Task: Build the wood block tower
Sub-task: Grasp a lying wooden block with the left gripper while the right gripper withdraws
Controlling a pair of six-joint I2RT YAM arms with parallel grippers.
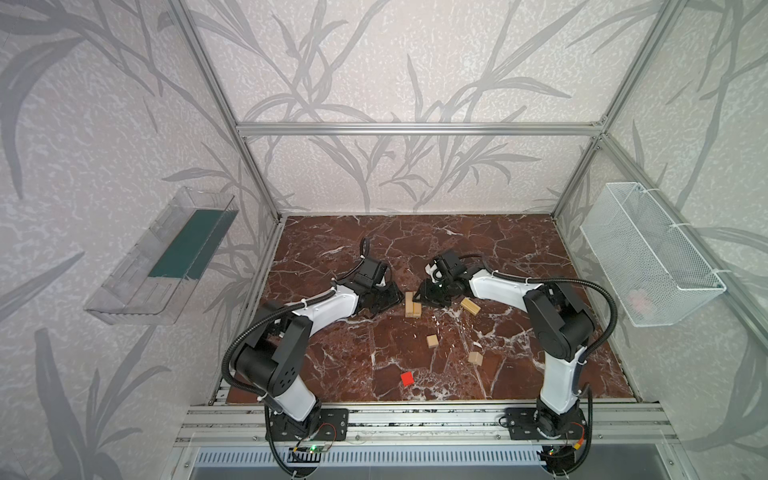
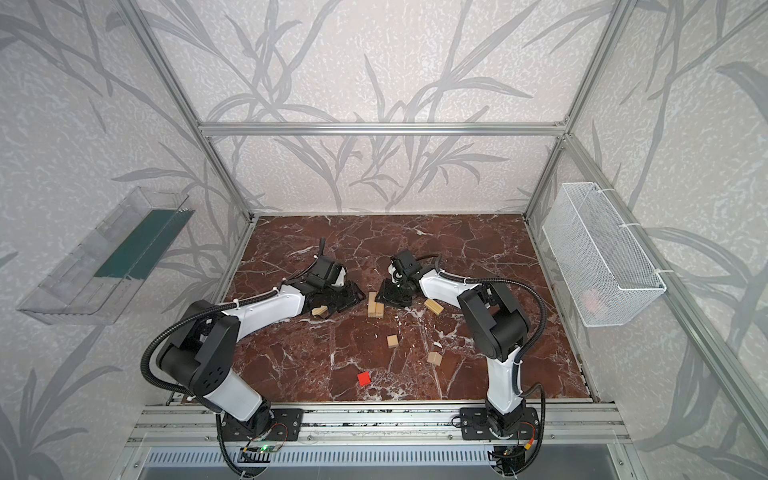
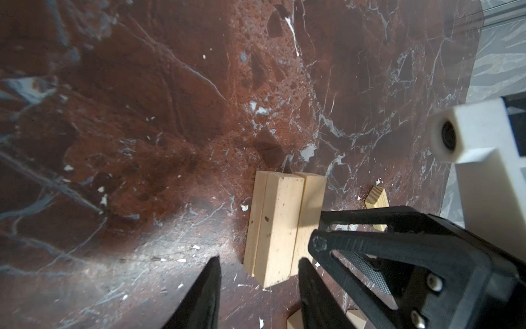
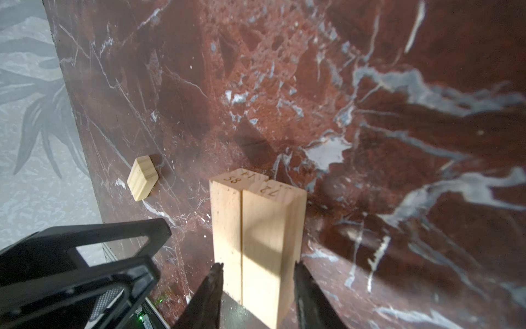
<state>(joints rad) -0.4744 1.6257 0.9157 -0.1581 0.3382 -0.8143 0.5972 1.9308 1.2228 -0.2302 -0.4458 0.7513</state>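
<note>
Two pale wood blocks (image 1: 412, 305) (image 4: 256, 228) lie side by side mid-table, touching, one set slightly further back. My right gripper (image 4: 258, 264) (image 1: 418, 296) is part open just right of this pair. Beside it, my left gripper (image 3: 259, 258) (image 2: 360, 293) hangs part open just left of the pair (image 3: 280, 225), holding nothing. One loose bar (image 2: 320, 310) lies under the left gripper, and another (image 1: 470, 306) lies by the right arm. Nearer the front are two pale cubes (image 1: 432, 341) (image 1: 475, 358) and a red cube (image 1: 407, 378). No tower stands.
The floor is a red-brown marble table (image 1: 498, 249) with walls on three sides. A clear plastic bin (image 1: 162, 257) hangs on the left wall and a white mesh basket (image 1: 648, 253) on the right wall. Aluminium rails (image 1: 415, 415) carry both arm bases at the front.
</note>
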